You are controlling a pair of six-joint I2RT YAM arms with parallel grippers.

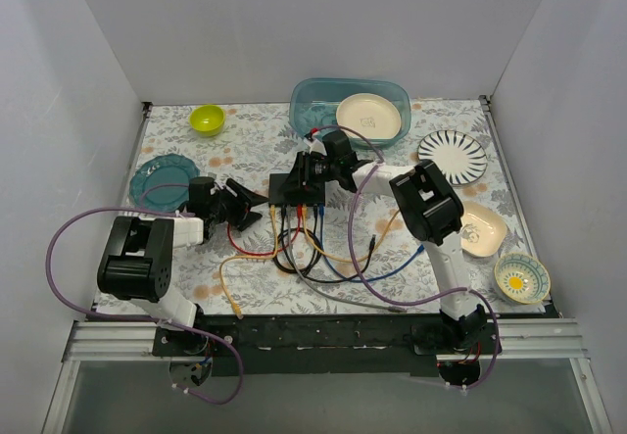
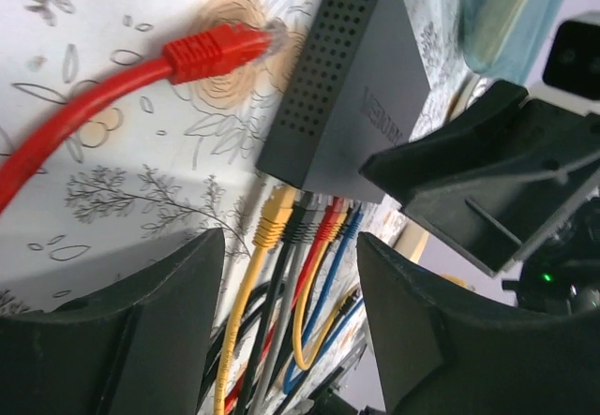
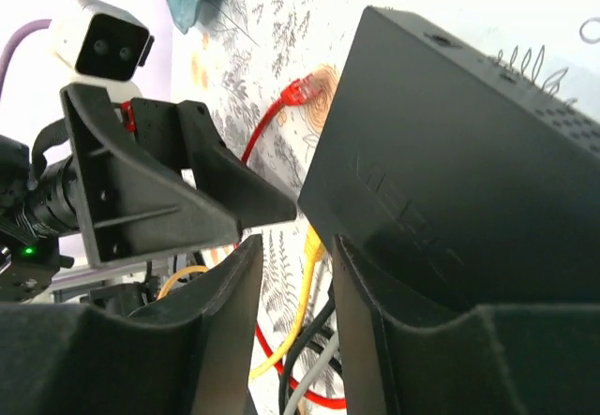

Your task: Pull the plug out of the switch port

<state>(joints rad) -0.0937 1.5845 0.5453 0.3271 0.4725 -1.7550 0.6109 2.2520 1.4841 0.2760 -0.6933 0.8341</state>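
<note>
The switch (image 1: 291, 191) lies near the middle of the table (image 1: 250, 140), its port edge facing 6 o'clock. Raised lettering runs across its top face in both wrist views, but it is too faint to read. A small mark at the centre of the cream plate (image 1: 369, 116), inside the tub (image 1: 306, 101) at 1 o'clock of the switch, is also illegible.

The red plug (image 2: 216, 51) lies loose on the cloth just beside the switch's vented side, out of any port. A yellow plug (image 2: 275, 218) sits in the end port, with black, grey, red and blue leads in the row next to it.

The left gripper (image 2: 286, 242) is at 8 o'clock of the switch, its fingers spread wide with nothing between them. The port row shows beyond the gap.

The right gripper (image 3: 297, 244) comes in from 2 to 3 o'clock, its fingers set narrow with nothing seen between them. One finger is over the switch's top face; I cannot tell whether it touches.

Cables (image 1: 313, 258) loop across and crowd the cloth at 6 o'clock, towards the near edge. Bare cloth lies open at 10 to 11 o'clock, between the switch and the green bowl (image 1: 207, 119). Walls (image 1: 78, 81) close three sides.
</note>
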